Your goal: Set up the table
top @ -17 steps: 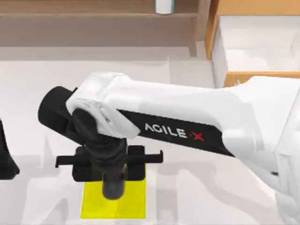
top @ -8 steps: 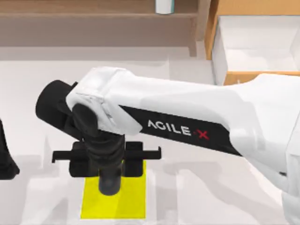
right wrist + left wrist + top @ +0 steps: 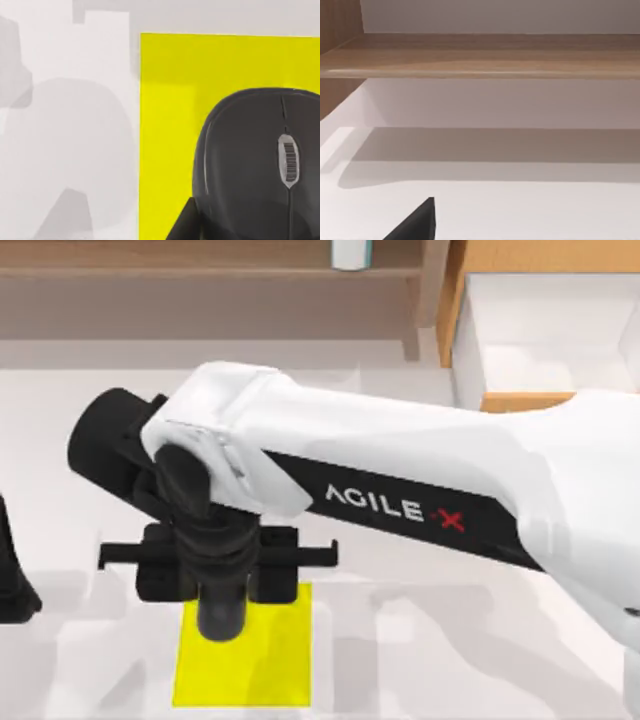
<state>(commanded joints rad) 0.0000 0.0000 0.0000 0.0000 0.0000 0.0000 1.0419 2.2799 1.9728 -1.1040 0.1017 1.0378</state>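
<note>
- From above, my right arm [image 3: 400, 490] reaches across the middle of the plain white smooth table [image 3: 420, 660]; its black wrist hides the right gripper's fingers and the far edge of the flat yellow square mat [image 3: 245, 660]
- On the right wrist camera I see a dark grey computer mouse [image 3: 255, 150] with a ribbed scroll wheel, held above the yellow mat; the mouse is cut off by the picture's edges, and a dark finger [image 3: 182, 225] of the right gripper sits against its edge
- That claw is clenched on the mouse, though a single finger is all I can make out
- My left arm [image 3: 12, 580] is a black sliver at the table's left edge, parked; its own camera catches a dark corner [image 3: 417, 225] of the left gripper over bare white tabletop, and I cannot tell that claw's state
- Count: one mat, one mouse, two arms
- Around: a light-brown wooden shelf [image 3: 200, 270] runs along the far side with a pale cylindrical container [image 3: 351, 253] on it, cropped by the top edge
- At the far right stands an orange-brown wooden drawer cabinet [image 3: 545, 335] with a white inside, its near part covered by my right arm
</note>
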